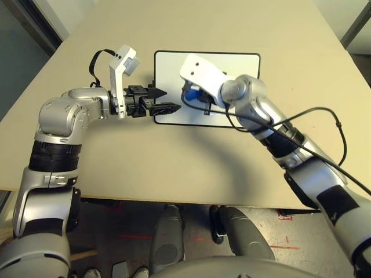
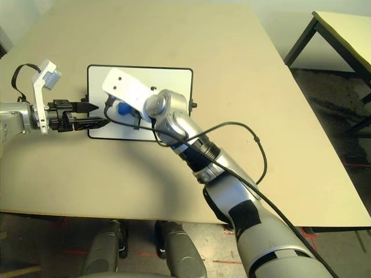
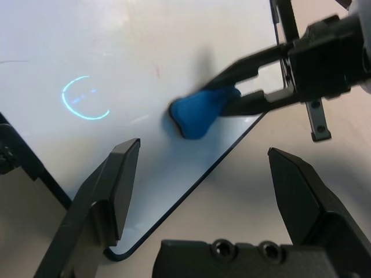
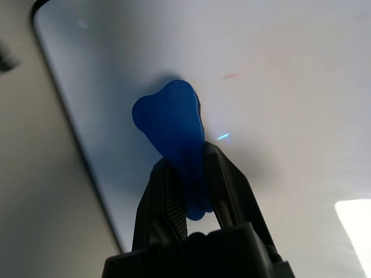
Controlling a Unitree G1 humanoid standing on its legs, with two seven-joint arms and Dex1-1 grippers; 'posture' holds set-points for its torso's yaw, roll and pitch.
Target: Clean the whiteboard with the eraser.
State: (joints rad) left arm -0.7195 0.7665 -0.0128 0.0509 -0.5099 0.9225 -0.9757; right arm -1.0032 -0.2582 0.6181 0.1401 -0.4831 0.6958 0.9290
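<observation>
The whiteboard [image 1: 168, 69] lies flat on the table in front of me. My right gripper [image 4: 186, 162] is shut on the blue eraser [image 4: 168, 119] and presses it onto the board's left half [image 1: 192, 92]. A blue ring mark [image 3: 84, 98] and a faint red streak [image 4: 231, 76] show on the white surface. At the board's left edge, near its front corner, my left gripper [image 1: 170, 99] stands open. That corner [image 3: 191, 191] lies below its fingers, and I cannot tell whether they touch it.
The beige table [image 1: 174, 168] spreads wide around the board, with its front edge close to my body. A black cable [image 2: 255, 145] loops off my right forearm. A second table [image 2: 342, 29] stands at the far right.
</observation>
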